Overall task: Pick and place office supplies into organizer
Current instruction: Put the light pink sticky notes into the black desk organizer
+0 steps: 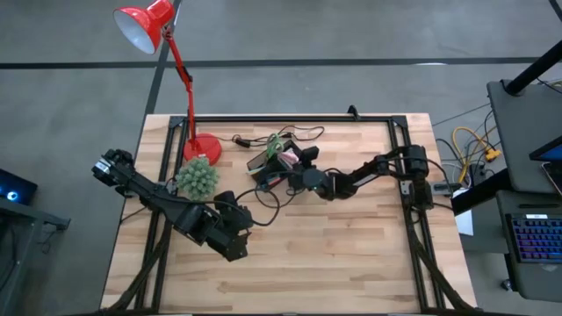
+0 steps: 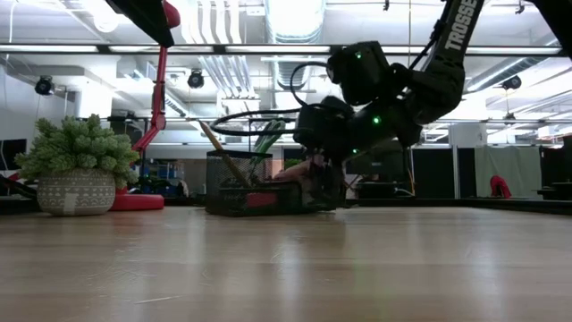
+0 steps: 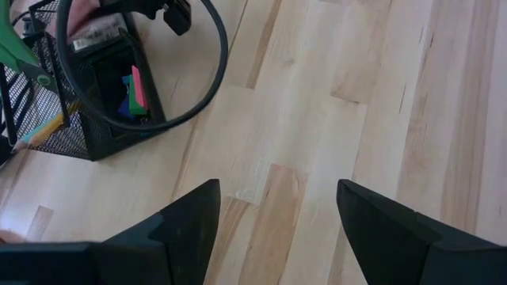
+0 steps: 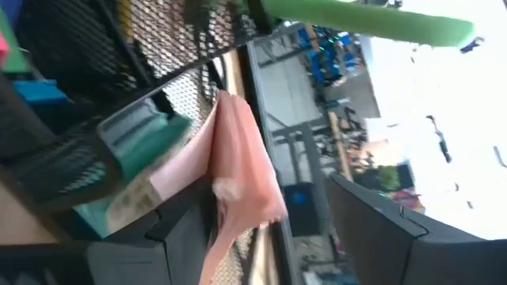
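Note:
The black mesh organizer (image 1: 266,163) (image 2: 250,183) stands at the table's far middle, with green-handled scissors (image 2: 268,136) and a pencil (image 2: 222,150) sticking up out of it. My right gripper (image 1: 285,168) (image 4: 277,237) is open at the organizer's right side. A pink sticky-note pad (image 4: 238,166) stands between its fingers, leaning on the mesh wall (image 4: 158,47). Beside the pad lies a green-white block (image 4: 139,146). My left gripper (image 1: 235,248) (image 3: 277,229) hangs open over bare wood nearer the front. Small coloured pieces (image 3: 135,93) lie in one compartment. My right gripper's fingers stand on either side of the pink pad. The pad's lower edge (image 4: 226,229) lies close beside one finger (image 4: 170,237). I cannot tell whether that finger touches it.
A red desk lamp stands with its round base (image 1: 202,147) at the far left. A potted green plant (image 1: 198,178) (image 2: 76,174) is just in front of it. A black cable loop (image 3: 198,95) lies beside the organizer. Bare wood spreads over the table's near half (image 1: 334,254).

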Controlling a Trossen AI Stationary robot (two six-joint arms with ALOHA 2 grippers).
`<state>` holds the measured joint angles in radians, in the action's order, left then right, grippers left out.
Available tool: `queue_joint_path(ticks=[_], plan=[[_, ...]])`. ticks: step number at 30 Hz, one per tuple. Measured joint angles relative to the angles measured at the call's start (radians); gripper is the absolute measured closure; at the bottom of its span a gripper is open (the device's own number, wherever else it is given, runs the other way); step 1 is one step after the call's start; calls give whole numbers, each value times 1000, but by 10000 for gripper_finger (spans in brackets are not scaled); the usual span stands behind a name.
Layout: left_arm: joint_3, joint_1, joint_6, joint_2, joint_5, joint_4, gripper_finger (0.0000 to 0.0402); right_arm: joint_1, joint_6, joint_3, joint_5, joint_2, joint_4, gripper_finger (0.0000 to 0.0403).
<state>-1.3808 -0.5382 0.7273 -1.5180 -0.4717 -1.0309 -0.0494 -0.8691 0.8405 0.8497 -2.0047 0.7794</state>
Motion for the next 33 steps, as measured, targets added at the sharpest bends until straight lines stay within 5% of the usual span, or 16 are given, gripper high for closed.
queue_joint_path(ticks=[6, 11, 25, 33], plan=[[0, 0, 0, 0, 0, 0, 162, 25, -23, 35, 45, 1, -99, 168], [0, 0, 0, 0, 0, 0, 162, 25, 83, 102, 31, 1, -356, 170], [0, 0, 0, 0, 6, -1, 162, 25, 307, 329, -73, 4, -967, 170], [0, -1, 0, 0, 6, -1, 162, 24, 395, 388, -127, 24, -1120, 170]])
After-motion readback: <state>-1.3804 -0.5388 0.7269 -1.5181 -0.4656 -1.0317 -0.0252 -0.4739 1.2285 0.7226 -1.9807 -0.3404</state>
